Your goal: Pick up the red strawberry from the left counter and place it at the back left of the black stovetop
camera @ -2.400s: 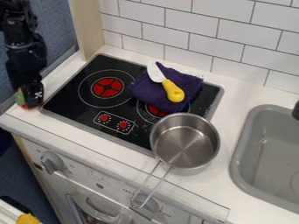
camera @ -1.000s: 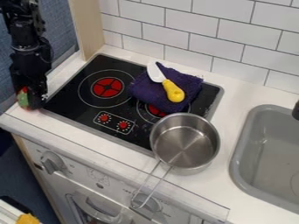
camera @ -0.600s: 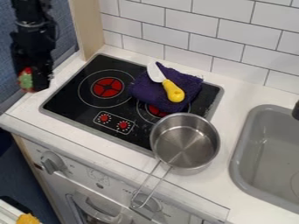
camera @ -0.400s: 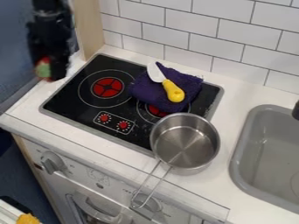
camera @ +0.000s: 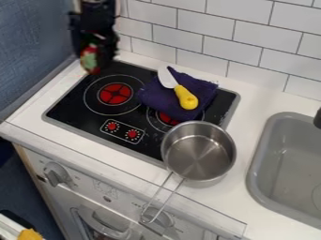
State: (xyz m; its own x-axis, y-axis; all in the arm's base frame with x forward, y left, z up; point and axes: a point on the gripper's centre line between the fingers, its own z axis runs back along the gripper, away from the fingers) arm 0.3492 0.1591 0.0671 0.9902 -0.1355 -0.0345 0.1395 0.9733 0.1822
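At one stovetop [camera: 79, 108], one gripper [camera: 95, 64] holds one object [camera: 89, 59]

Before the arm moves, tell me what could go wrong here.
The red and green thing in the gripper could slip and drop. The knife rests on the purple cloth; a bump might slide it off. The pot has its handle jutting past the counter's front edge, where it could snag.

A white countertop [camera: 254, 105] carries a flat black cooktop [camera: 78, 108] with red burner markings. Clockwise from its centre, a folded purple cloth [camera: 156, 97] lies at two o'clock, a grey plastic sink [camera: 258, 150] is set in beyond four, and a round steel saucepan [camera: 199, 152] overlaps its edge near five.
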